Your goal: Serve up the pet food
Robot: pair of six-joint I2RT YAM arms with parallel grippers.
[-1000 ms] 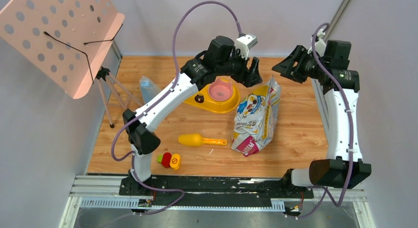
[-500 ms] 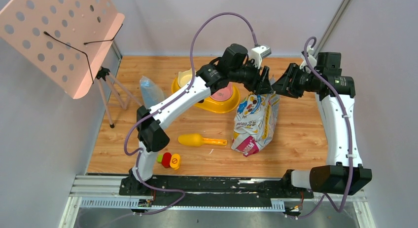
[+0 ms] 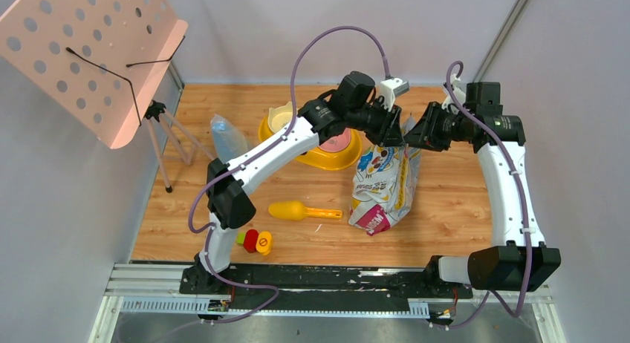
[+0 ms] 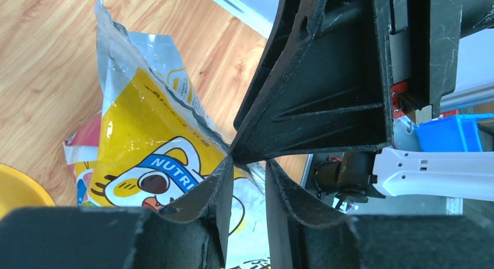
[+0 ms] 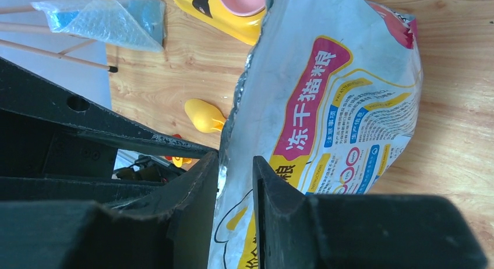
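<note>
Cat-food foil bag (image 3: 382, 191): on the wooden tabletop (image 3: 446, 209), just right of a yellow feeder (image 3: 336, 162) with a pink bowl. A yellow scoop (image 3: 293, 209) lies near its lower end.
Left end effector (image 4: 249, 164), right end effector (image 5: 236, 161): tips close together, each narrowly straddling the bag's top edge. Both still closing, not yet clenched.
Pet food: no pellets visible.

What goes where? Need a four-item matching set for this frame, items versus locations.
Things:
1 foil bag
2 yellow scoop
3 pink bowl
4 red and yellow toy

Places:
A set in the yellow feeder
B top edge between the fingers of the left gripper and the right gripper
C closest to the left arm's base
D lying on the table beside the bag's lower end

Pairs: 1-B, 2-D, 3-A, 4-C
</note>
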